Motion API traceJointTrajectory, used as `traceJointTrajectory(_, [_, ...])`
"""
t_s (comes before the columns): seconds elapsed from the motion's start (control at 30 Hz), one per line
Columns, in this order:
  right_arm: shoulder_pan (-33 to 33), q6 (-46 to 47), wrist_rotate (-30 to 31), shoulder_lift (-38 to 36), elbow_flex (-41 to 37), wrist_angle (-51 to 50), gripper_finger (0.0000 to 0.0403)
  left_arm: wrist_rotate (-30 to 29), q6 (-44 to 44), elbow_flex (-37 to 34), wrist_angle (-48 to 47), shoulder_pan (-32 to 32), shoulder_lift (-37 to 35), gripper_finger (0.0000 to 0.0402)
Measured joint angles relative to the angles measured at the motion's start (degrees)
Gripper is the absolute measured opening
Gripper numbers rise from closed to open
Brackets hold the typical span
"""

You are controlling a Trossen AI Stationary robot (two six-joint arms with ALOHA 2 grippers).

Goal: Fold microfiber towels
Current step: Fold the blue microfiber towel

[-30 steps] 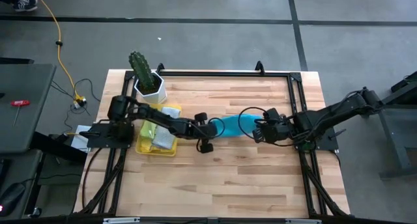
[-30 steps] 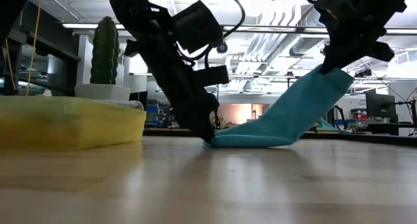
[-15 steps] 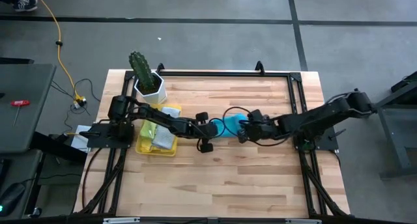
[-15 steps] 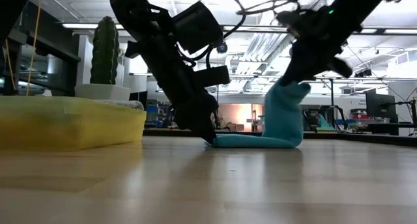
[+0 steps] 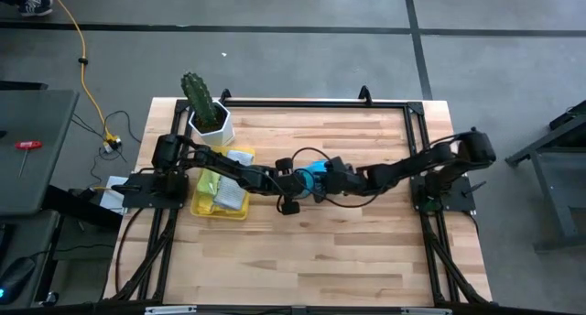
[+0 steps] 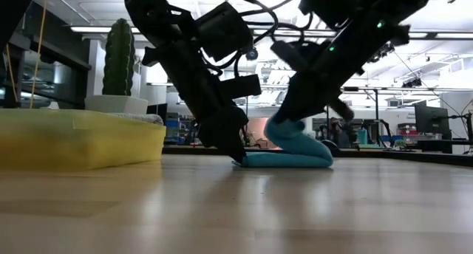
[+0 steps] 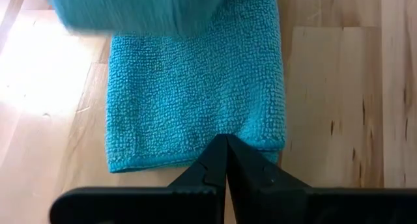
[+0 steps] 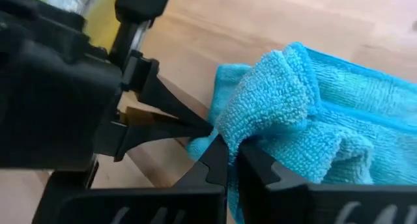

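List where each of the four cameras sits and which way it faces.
High view: overhead, looking down; both arms meet at the blue towel.
Low view: table height, looking level; both arms over the towel.
Left wrist: behind the shut left claw, pinning a towel edge.
Right wrist: behind the right claw, shut on the towel.
Shared: all four show the towel.

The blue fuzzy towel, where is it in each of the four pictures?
High view: the light blue microfiber towel peeks out mid-table between both grippers.
Low view: a folded hump on the wood, centre.
Left wrist view: fills the upper middle, its edge under the shut left gripper.
Right wrist view: bunched at centre and right, pinched by the shut right gripper.
Shared landmark: the left gripper's dark fingers at the towel's edge.
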Motion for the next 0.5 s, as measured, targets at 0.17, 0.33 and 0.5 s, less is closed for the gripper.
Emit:
traceJointTrajectory(0.17, [-0.8, -1.3, -2.7, 3.7, 0.0, 5.7, 0.0000, 0.0, 0.0, 0.0, 0.0, 0.0, 0.0, 0.0000])
traceJointTrajectory(0.33, [-1.0, -1.5, -2.3, 4.3, 0.0, 6.8, 0.0000, 0.0, 0.0, 0.0, 0.1, 0.0, 0.0, 0.0000])
traceJointTrajectory(0.5, [-1.0, -2.4, -1.7, 4.3, 0.0, 6.6, 0.0026, 0.0, 0.0, 0.0, 0.1, 0.0, 0.0, 0.0000])
